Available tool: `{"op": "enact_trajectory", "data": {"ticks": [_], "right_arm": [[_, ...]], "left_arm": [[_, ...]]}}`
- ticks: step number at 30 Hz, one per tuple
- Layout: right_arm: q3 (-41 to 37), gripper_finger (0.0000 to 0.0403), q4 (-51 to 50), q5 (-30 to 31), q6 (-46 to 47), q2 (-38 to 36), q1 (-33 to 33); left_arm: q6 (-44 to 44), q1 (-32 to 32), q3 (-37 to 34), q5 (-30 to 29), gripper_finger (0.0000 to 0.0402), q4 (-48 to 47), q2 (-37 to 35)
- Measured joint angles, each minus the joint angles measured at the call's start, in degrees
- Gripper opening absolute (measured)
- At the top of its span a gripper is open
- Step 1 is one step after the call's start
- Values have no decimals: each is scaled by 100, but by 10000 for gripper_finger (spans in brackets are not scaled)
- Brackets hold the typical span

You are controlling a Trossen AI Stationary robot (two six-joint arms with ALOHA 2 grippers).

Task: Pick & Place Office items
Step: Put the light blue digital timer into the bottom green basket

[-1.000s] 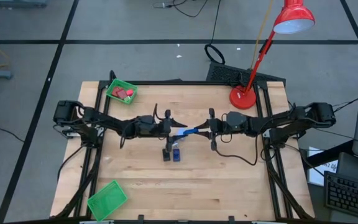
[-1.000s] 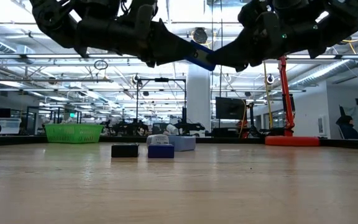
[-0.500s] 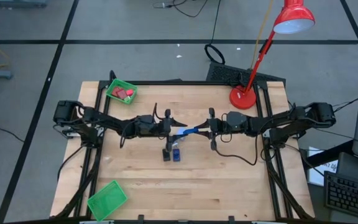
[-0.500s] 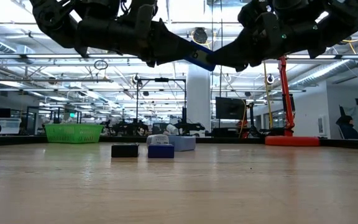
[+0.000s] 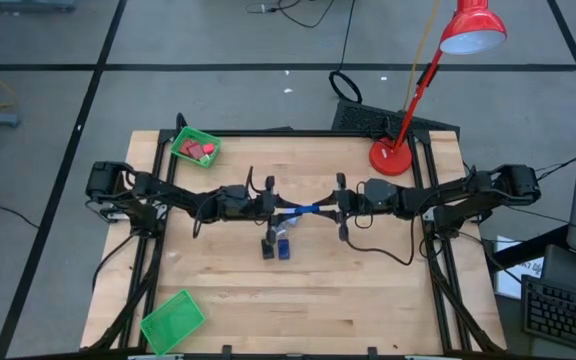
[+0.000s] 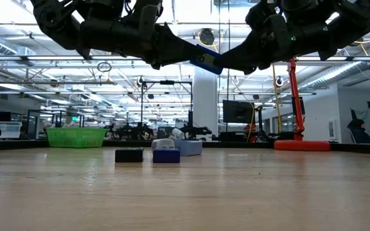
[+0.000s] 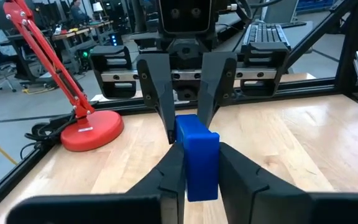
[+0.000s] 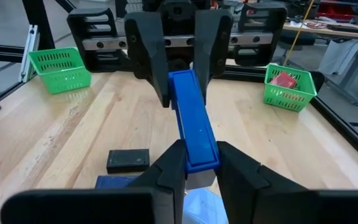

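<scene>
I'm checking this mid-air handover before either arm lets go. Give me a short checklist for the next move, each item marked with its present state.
1. Left claw shut on the blue stick: ok.
2. Right claw shut on the stick's other end: ok.
3. Stick lifted off the table, level between both arms: ok.
4. Pieces below, black block and blue block, untouched on the wood: ok.
5. Far green tray already holds red pieces, near green tray looks empty: ok.
6. Which tray the stick belongs in: cannot tell.
</scene>
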Motion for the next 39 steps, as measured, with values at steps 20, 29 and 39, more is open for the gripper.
{"op": "enact_trajectory", "data": {"ticks": [20,29,39], "right_arm": [[0,202,-1661,-76,-31,-1442,0],[0,194,-2479,-55,-42,-2450,0],[0,187,-2512,-48,-43,-2520,-2]], "left_arm": [[-557,-181,0,-404,71,-1676,-1367],[-2642,-1213,-2,-457,63,-4503,-2450],[-5292,-3257,-2,-950,60,-5425,-2645]]}}
